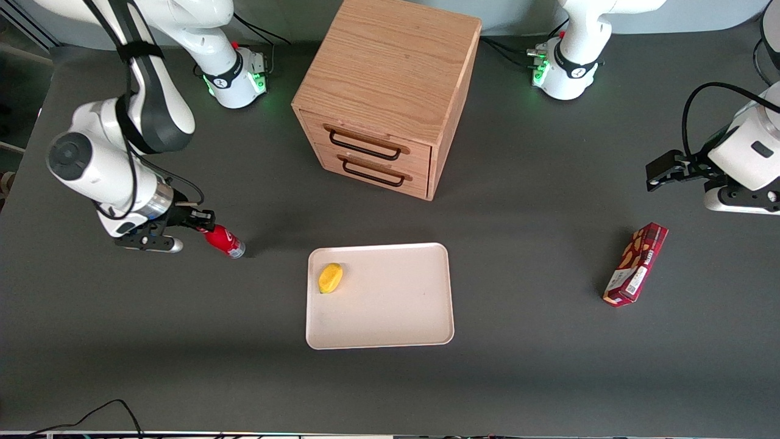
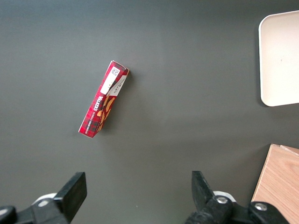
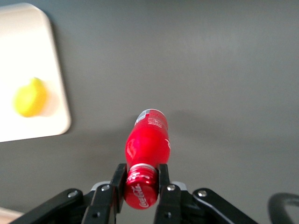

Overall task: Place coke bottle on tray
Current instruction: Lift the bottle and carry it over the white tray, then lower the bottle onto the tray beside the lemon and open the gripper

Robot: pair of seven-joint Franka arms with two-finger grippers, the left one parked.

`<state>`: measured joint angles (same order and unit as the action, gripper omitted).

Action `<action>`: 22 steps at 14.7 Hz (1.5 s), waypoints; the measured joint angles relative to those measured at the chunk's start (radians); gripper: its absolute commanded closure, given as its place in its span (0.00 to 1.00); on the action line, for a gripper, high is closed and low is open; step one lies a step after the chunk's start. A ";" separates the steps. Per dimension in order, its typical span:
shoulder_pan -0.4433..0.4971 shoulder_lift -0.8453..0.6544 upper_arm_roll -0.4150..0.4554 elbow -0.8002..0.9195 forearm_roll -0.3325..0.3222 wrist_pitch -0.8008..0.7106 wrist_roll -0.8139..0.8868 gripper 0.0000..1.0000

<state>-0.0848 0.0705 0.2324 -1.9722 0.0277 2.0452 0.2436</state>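
Note:
The coke bottle (image 1: pixel 223 240) is small and red, tilted, with its base low over the table toward the working arm's end. My gripper (image 1: pixel 196 220) is shut on its red cap. In the right wrist view the two fingers (image 3: pixel 117 182) clamp the cap of the coke bottle (image 3: pixel 148 140), and its base points away from the gripper (image 3: pixel 141 179). The cream-white tray (image 1: pixel 390 317) lies flat in the middle of the table, apart from the bottle; its edge shows in the right wrist view (image 3: pixel 58 93).
A yellow lemon (image 1: pixel 330 277) lies on the tray at the end nearest the bottle. A wooden two-drawer cabinet (image 1: pixel 384 91) stands farther from the front camera than the tray. A long red snack box (image 1: pixel 635 263) lies toward the parked arm's end.

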 measured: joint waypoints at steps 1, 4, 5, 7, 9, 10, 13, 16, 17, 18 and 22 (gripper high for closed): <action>0.002 -0.011 0.011 0.086 0.000 -0.071 0.000 1.00; 0.041 -0.001 0.027 0.318 -0.004 -0.209 0.021 1.00; 0.069 0.021 0.028 0.380 -0.014 -0.227 0.043 1.00; 0.142 0.108 0.029 0.500 -0.033 -0.239 0.110 1.00; 0.201 0.224 0.027 0.605 -0.040 -0.239 0.160 1.00; 0.222 0.288 0.025 0.656 -0.041 -0.239 0.172 1.00; 0.236 0.470 0.022 0.785 -0.043 -0.227 0.178 1.00; 0.244 0.604 0.021 0.839 -0.043 -0.138 0.178 1.00; 0.253 0.641 0.021 0.845 -0.043 -0.097 0.182 1.00; 0.261 0.674 0.021 0.849 -0.043 -0.058 0.189 1.00; 0.284 0.748 0.020 0.866 -0.044 0.002 0.193 1.00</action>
<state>0.1989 0.8181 0.2526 -1.1059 -0.0158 2.0477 0.4362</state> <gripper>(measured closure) 0.687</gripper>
